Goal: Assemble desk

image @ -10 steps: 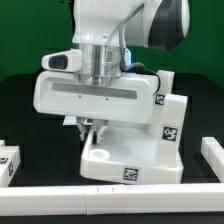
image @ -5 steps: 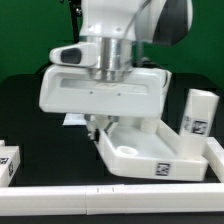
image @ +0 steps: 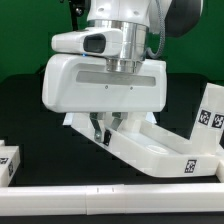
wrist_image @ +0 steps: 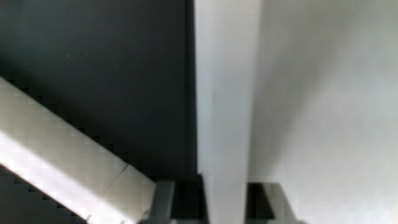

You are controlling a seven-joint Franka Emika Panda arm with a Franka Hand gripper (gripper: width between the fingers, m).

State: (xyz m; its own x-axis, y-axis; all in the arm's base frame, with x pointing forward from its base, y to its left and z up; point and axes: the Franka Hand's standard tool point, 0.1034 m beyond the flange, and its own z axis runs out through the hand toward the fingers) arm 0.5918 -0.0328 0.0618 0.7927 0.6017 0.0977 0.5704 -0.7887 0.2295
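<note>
The white desk tabletop panel lies slanted across the black table, its tagged end toward the exterior view's right. My gripper is shut on the panel's raised rim at its left end. In the wrist view the rim runs as a white strip between my two dark fingers, and my gripper is closed against it. A white tagged leg rises tilted at the panel's right end; whether it sits in a socket is hidden. Another tagged leg lies at the left edge.
The long white border rail runs along the front of the table and appears again in the wrist view as a diagonal white border rail. The big white arm body hides the middle of the table.
The panel has swung round in my grip, and its tagged end has moved toward the exterior view's right. The leg at that end moved right with it and now leans.
</note>
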